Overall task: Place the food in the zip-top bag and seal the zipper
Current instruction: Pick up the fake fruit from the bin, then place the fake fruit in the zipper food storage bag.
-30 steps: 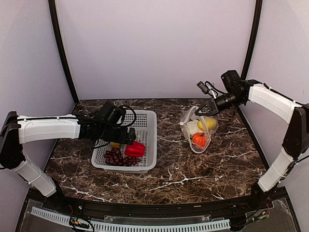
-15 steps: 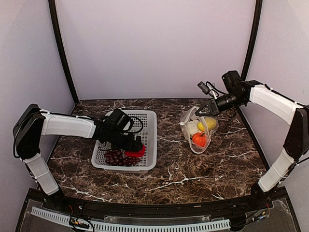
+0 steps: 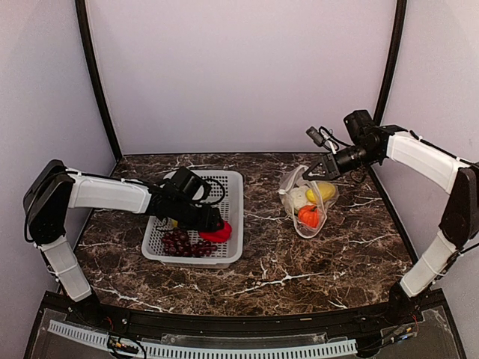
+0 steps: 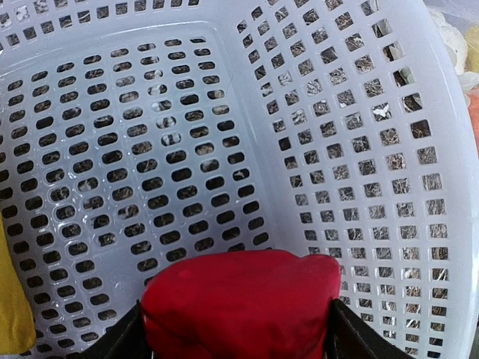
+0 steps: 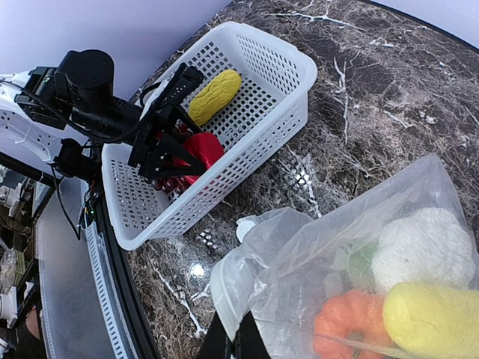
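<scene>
My left gripper (image 3: pixel 215 226) is inside the grey basket (image 3: pixel 233 187), shut on the red pepper (image 3: pixel 219 233); the pepper fills the gap between its fingers in the left wrist view (image 4: pixel 239 307). The dark grape bunch (image 3: pixel 183 243) and a yellow piece (image 5: pixel 214 96) lie in the basket beside it. My right gripper (image 3: pixel 310 173) is shut on the mouth edge of the clear zip-top bag (image 3: pixel 305 196), holding it up and open. The bag (image 5: pixel 359 269) holds the white cauliflower (image 5: pixel 423 247), orange pumpkin (image 5: pixel 352 325) and a yellow piece (image 5: pixel 430 318).
The dark marble table (image 3: pixel 314 262) lies between basket and bag. Purple walls and black frame posts (image 3: pixel 93 75) ring the workspace. The left arm (image 3: pixel 105 194) reaches over the basket's left rim.
My left arm swung down from above the basket and closed on the red pepper, which shifted slightly right. The right gripper and bag stayed still.
</scene>
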Controlling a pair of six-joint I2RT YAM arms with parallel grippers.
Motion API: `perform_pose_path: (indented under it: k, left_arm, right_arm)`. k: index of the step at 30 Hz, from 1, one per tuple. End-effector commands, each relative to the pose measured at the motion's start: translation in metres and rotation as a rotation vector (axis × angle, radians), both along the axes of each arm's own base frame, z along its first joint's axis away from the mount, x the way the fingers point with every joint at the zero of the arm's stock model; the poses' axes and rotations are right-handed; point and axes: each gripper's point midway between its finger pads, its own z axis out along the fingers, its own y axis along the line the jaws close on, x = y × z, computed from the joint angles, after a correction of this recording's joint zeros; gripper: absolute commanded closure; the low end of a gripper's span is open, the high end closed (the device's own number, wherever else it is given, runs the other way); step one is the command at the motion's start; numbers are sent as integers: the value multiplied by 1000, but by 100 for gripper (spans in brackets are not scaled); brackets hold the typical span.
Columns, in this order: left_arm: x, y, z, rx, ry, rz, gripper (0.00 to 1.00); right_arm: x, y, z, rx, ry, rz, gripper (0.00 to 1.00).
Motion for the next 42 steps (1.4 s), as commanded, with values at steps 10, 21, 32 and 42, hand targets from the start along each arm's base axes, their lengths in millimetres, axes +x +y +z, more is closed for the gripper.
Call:
perform_pose_path:
  k: [10, 21, 32, 42]
  left_arm:
    - [-8, 11, 130, -170, -280, -10, 50]
    - [-62, -80, 237, -360, -604, -271, 51]
    - [-61, -166, 233, -333, -640, -309, 53]
    - [-11, -185, 182, -11, -626, -94, 55]
  right_arm:
    - [-2, 0, 22, 21, -31, -1, 100]
    - [0, 2, 54, 50, -15, -19, 100]
    - [-8, 12, 64, 152, 82, 5, 100]
    - [-20, 15, 73, 220, 125, 31, 100]
